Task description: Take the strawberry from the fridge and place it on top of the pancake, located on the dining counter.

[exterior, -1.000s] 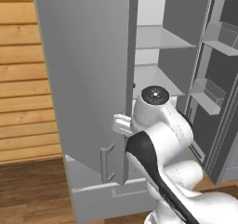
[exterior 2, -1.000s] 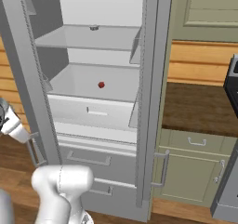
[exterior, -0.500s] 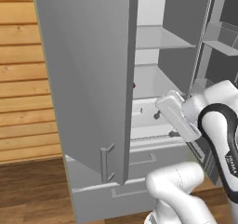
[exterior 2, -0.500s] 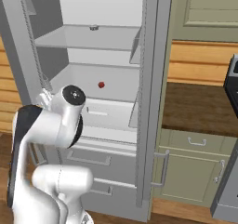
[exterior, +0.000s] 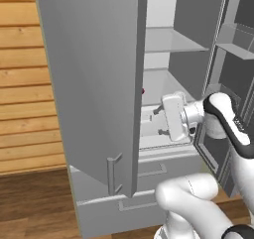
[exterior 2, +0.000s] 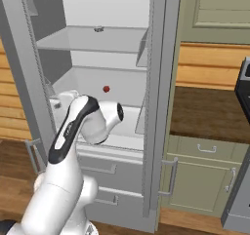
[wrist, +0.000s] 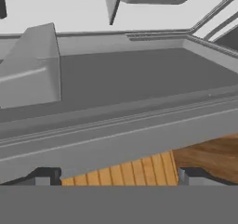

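The fridge [exterior 2: 158,83] stands with both doors swung open. On its white lower shelf lies the strawberry [exterior 2: 106,88], a tiny dark-red blob; it also peeks out past the left door's edge [exterior: 143,90]. My gripper [exterior: 158,121] is open and holds nothing. It hovers in front of the shelf's bin, just below and to the right of the strawberry, with its fingers pointing left toward the door. In the hand view the gripper [wrist: 118,176] has its tips far apart, facing grey fridge panels. The pancake and the dining counter are out of view.
The open left door [exterior: 94,84] stands close beside the hand. The right door [exterior: 233,49] with its racks flanks the arm. Two drawers [exterior: 149,171] sit below the shelf, and a small item [exterior 2: 99,29] rests on the upper shelf. Sage-green cabinets [exterior 2: 205,170] stand to the right.
The arm has swung from the left door's edge to the right, into the fridge opening, and the hand now sits before the lower shelf. The gripper stayed open.
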